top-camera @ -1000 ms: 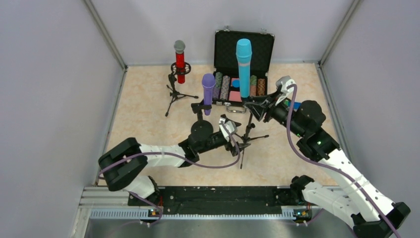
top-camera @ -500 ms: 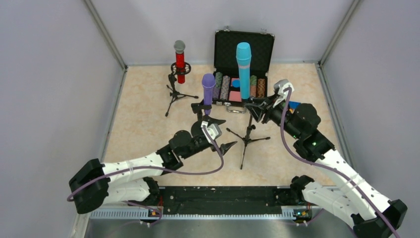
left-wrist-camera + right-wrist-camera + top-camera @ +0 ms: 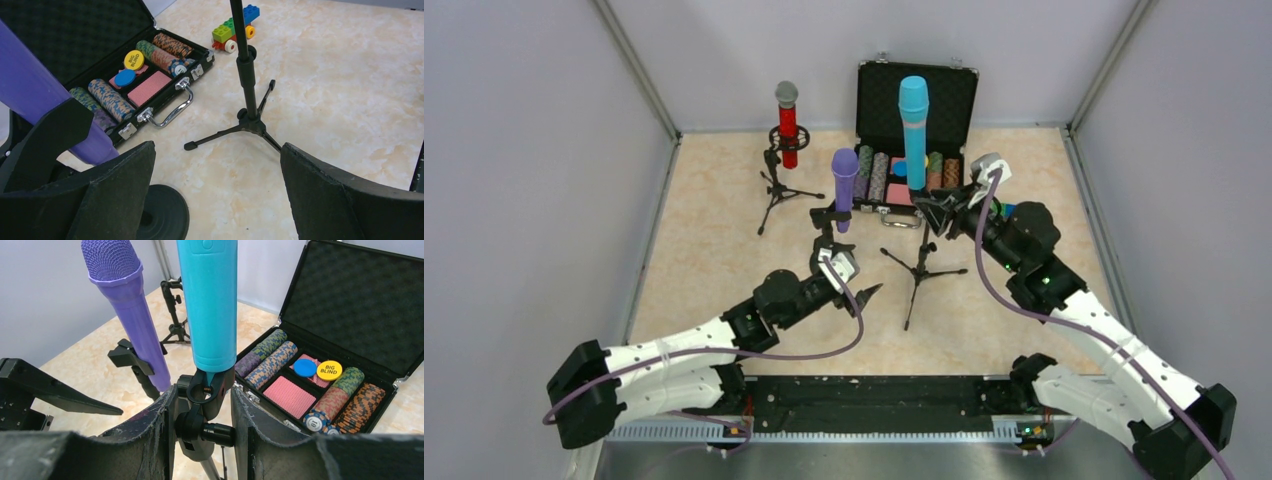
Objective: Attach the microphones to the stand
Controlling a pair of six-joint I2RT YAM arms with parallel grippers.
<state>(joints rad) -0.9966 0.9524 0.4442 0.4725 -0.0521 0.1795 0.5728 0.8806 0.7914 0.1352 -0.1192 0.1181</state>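
Moved: left gripper (image 3: 216, 150) backed toward table (image 3: 714, 230)'s left edge, open wide.
Right gripper (image 3: 204, 395): squeezing stand clip (image 3: 209, 386) under turquoise microphone (image 3: 207, 305).

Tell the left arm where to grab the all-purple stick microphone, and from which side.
Grip the all-purple stick microphone on its smooth round barrel, between the mesh head and the black clip around its lower part. Bring the open left gripper in from the near side, one finger each side: it stands nearly upright, and the open black poker-chip case crowds the far side.
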